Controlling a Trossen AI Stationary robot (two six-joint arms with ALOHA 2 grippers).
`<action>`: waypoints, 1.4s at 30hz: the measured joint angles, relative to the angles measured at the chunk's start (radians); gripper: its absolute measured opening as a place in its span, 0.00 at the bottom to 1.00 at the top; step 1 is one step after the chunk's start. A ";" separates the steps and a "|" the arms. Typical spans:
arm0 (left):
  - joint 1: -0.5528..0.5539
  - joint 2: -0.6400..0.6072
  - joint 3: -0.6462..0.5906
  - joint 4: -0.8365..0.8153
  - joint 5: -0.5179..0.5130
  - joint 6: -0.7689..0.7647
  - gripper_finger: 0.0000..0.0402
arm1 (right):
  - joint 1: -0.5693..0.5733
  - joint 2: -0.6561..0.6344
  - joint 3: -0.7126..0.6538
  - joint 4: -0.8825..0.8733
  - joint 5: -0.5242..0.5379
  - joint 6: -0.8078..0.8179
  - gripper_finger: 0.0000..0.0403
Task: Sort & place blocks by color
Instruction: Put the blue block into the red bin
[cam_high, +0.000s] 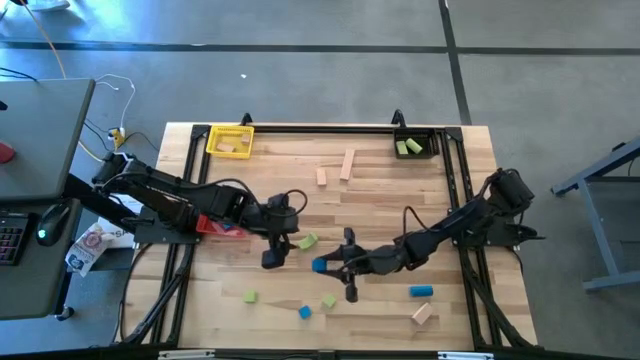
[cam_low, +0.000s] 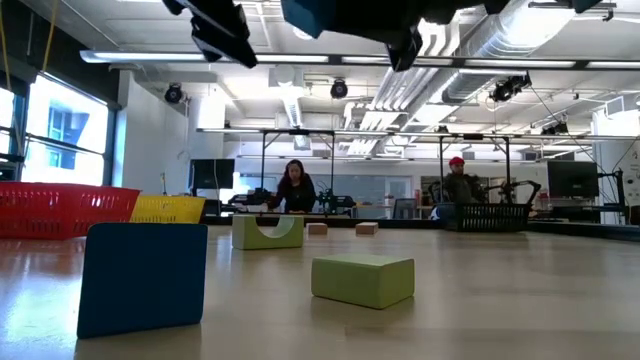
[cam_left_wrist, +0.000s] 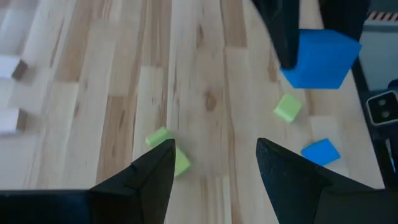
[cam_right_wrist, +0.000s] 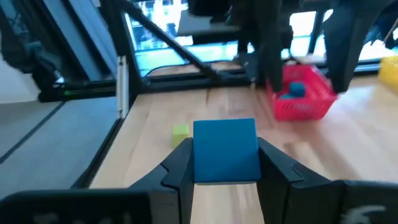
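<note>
My right gripper (cam_high: 328, 266) is shut on a blue block (cam_right_wrist: 225, 151), held above the table's middle, a little toward the near edge. My left gripper (cam_high: 276, 250) hovers open just left of it. A light green block (cam_left_wrist: 173, 153) lies on the table below it, beside one fingertip. Other blocks rest flat on the table: green ones (cam_high: 250, 297) (cam_high: 328, 300), blue ones (cam_high: 305, 312) (cam_high: 421, 291) and tan ones (cam_high: 347, 163) (cam_high: 422, 313). The red bin (cam_right_wrist: 301, 93) holds a blue block. My right gripper pinches the blue block between its two fingers, one on each of two opposite side faces (cam_right_wrist: 198, 155). The fingers come about level from the table's right, pointing left. The block (cam_low: 318, 14) is lifted clear of the table.
A red bin (cam_high: 220, 228) sits under my left arm. A yellow bin (cam_high: 230, 140) with tan blocks stands at the far left corner, and a black bin (cam_high: 415, 146) with green blocks at the far right. People sit in the room beyond the table.
</note>
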 joint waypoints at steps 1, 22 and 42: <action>0.000 0.000 0.000 0.015 0.000 0.006 0.53 | 0.000 -0.006 0.000 0.003 0.014 -0.008 0.25; 0.000 0.000 0.000 0.242 0.000 0.082 0.53 | -0.029 -0.091 0.000 0.016 0.145 -0.062 0.25; -0.006 0.000 0.000 0.261 0.005 0.121 0.53 | -0.063 -0.090 -0.001 0.037 0.175 -0.054 0.25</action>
